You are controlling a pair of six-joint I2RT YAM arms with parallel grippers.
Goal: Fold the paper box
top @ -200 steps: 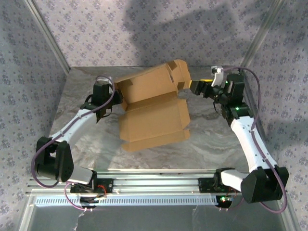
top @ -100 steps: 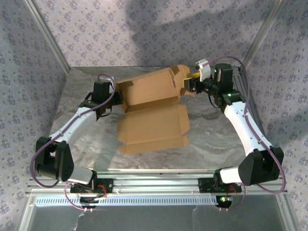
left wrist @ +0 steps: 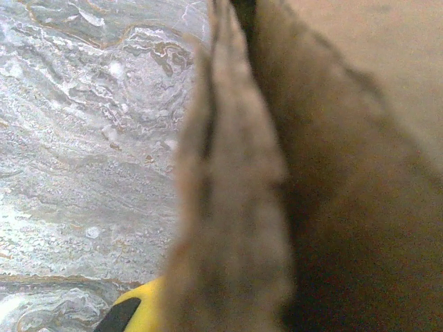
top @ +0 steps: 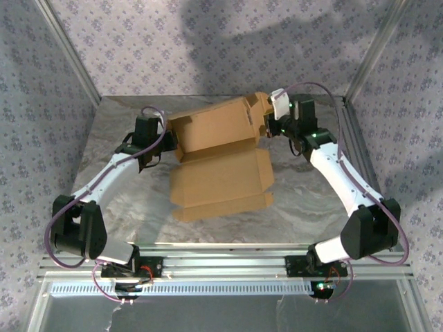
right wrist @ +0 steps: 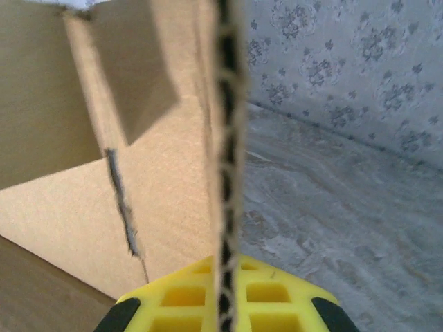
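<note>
The paper box is brown cardboard, half folded: a flat panel lies on the table and a rear panel with side flaps stands tilted behind it. My left gripper sits at the box's upper left corner. In the left wrist view a blurred cardboard wall runs straight down between the jaws, beside a yellow finger. My right gripper is at the upper right flap. The right wrist view shows that flap's corrugated edge clamped between the yellow fingers.
The grey marbled table is bounded by patterned walls at the back and sides. Metal frame posts stand at the rear corners. An aluminium rail with the arm bases runs along the near edge.
The right arm has moved slightly left and down and closed on the box's right flap. The flat panel shifted slightly. The left arm has stayed at the left corner.
</note>
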